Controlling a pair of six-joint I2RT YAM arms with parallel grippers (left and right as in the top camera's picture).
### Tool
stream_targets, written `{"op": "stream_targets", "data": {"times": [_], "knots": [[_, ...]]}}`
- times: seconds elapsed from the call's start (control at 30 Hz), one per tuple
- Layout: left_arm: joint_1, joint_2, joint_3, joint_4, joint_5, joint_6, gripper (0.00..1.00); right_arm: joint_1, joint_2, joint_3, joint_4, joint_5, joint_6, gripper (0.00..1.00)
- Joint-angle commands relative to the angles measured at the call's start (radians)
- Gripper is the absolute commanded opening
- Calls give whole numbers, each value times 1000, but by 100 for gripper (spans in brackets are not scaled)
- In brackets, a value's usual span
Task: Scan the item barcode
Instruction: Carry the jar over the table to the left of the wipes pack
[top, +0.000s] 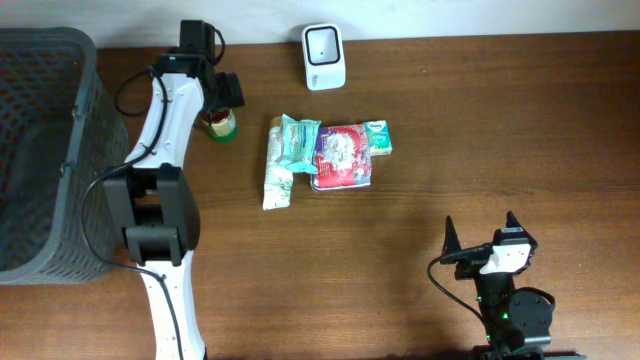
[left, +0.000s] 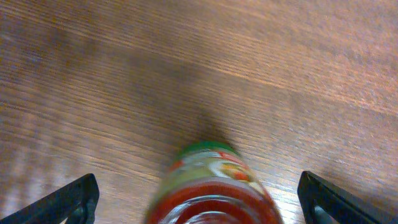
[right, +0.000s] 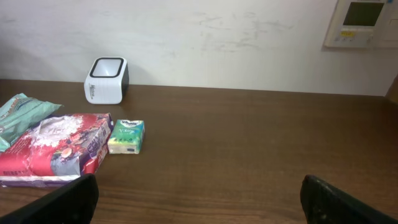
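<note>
Desk (top: 450, 150): dark wood, with a grey mesh basket (top: 85, 120) at its left edge, presumably the bin for scanned goods.

Unscanned stock is heaped mid-desk: red packet (top: 343, 155), teal pouch (top: 298, 143) lying over its left side, tissue pack (top: 379, 138) at its upper right corner.

Scanner (top: 323, 56) stands at the far edge, near the heap but apart from it.

Item in hand's reach: jar (top: 220, 124), green end down, on the desk between basket and heap.

Left pincer (left: 198, 202): fully spread and straddling the jar, gripping nothing. Poised to grasp or just clear of it; cannot tell which.

Right pincer (top: 481, 228): parked near the front edge, spread wide, empty, out of the way.

View notes:
- The left wrist view alone shows clear gaps between fingertips and jar.
- The right wrist view alone shows the scanner's front and a wall panel (right: 360, 22).
- Only the overhead view shows the basket.
</note>
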Motion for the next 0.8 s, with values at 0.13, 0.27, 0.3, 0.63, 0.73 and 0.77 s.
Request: {"op": "stream_targets", "data": {"times": [0.13, 0.27, 0.3, 0.63, 0.73, 0.77], "knots": [[-4, 69, 10, -56, 124, 26, 76, 8, -6, -8, -3, 5, 8, 99], [-4, 69, 20, -93, 109, 44, 65, 8, -6, -8, -3, 5, 8, 99], [-4, 69, 29, -109, 109, 44, 61, 8, -6, -8, -3, 5, 8, 99], [-45, 66, 209, -576, 259, 43, 63, 8, -6, -8, -3, 5, 8, 99], [-122, 66, 209, -591, 251, 43, 64, 8, -6, -8, -3, 5, 8, 99], [-137, 66, 209, -589, 241, 43, 64, 8, -6, -8, -3, 5, 8, 99]]}}
